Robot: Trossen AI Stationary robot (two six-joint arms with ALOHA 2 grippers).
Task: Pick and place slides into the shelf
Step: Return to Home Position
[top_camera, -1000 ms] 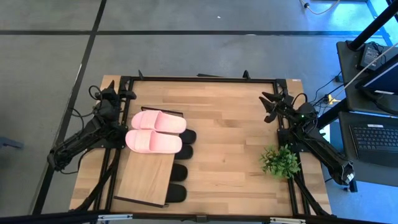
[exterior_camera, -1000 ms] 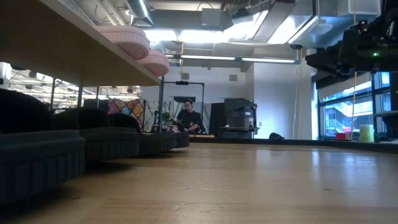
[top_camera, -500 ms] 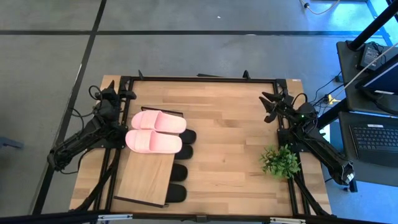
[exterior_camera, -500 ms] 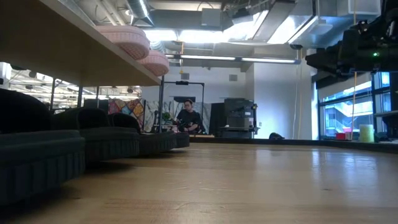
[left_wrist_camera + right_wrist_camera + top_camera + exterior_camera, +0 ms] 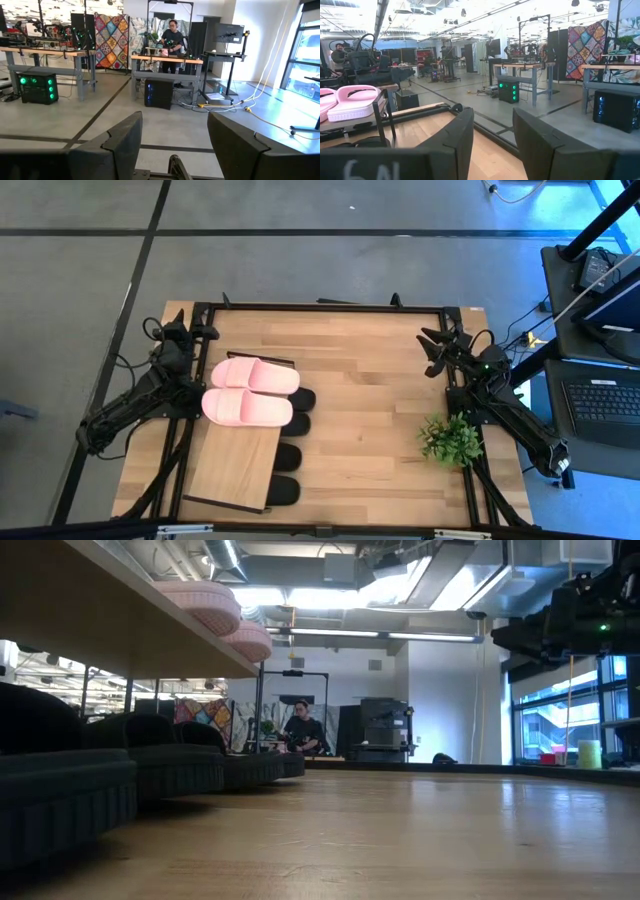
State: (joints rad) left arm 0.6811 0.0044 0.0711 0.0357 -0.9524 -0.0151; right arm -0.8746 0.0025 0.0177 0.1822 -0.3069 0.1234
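The shelf stands on the table's left half, its light-wood plank top on a thin black frame. Two pale pink slides lie side by side on the plank's far end. Several black slides rest on the tabletop under the plank, and their ends stick out past its right edge. In the low view they show as a dark row. My left gripper hovers open at the table's far left corner. My right gripper hovers open at the far right. In both wrist views nothing is between the fingers.
A small green plant stands near the table's right edge, beside my right arm. Bare tabletop lies between the shelf and the plant. A black frame borders the table. A person stands at a bench far off in the room.
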